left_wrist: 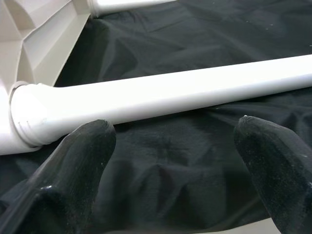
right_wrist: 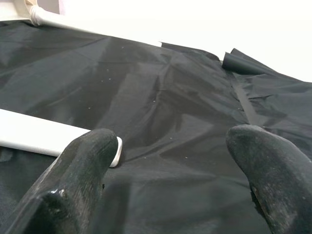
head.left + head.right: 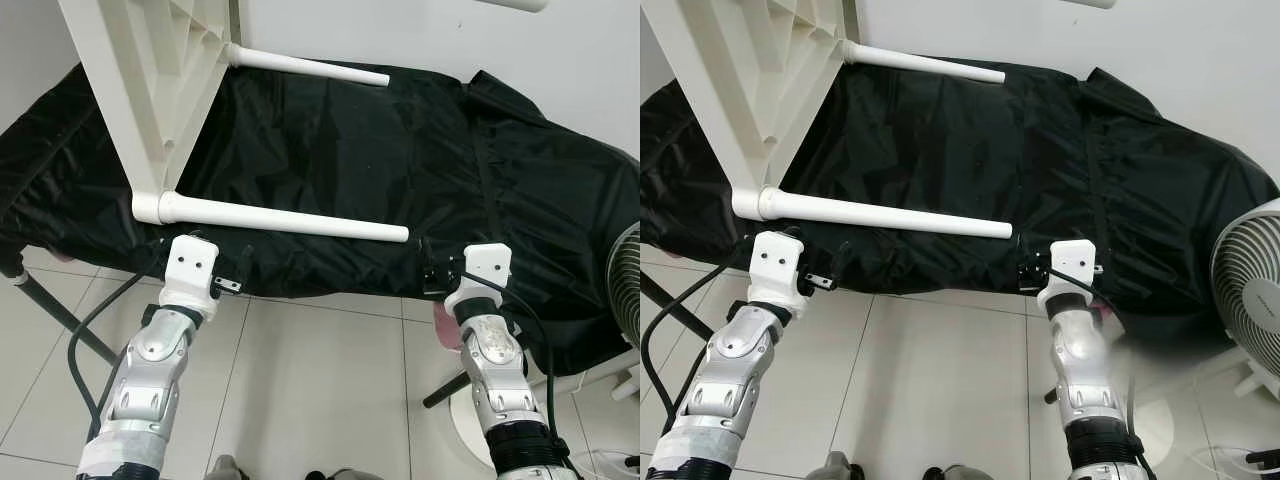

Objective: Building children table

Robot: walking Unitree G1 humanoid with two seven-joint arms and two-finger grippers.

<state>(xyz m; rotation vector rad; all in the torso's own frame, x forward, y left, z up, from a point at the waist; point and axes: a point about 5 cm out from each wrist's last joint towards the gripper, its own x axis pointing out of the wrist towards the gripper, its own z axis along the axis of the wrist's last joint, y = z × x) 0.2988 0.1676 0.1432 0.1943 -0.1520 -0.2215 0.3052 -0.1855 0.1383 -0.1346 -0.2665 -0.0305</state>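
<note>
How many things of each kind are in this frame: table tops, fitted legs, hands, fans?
Table tops: 1
Fitted legs: 3, near, far and raised
Hands: 2, left hand, right hand
Fans: 1
Total: 7

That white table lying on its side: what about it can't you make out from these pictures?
- Tabletop: cut off by the head views' top and left edges, so its full shape and any further legs are unknown.
- Near leg: its far end is cut off by the left wrist view's edge.
- What lies under the black cloth: hidden by the cloth.
</note>
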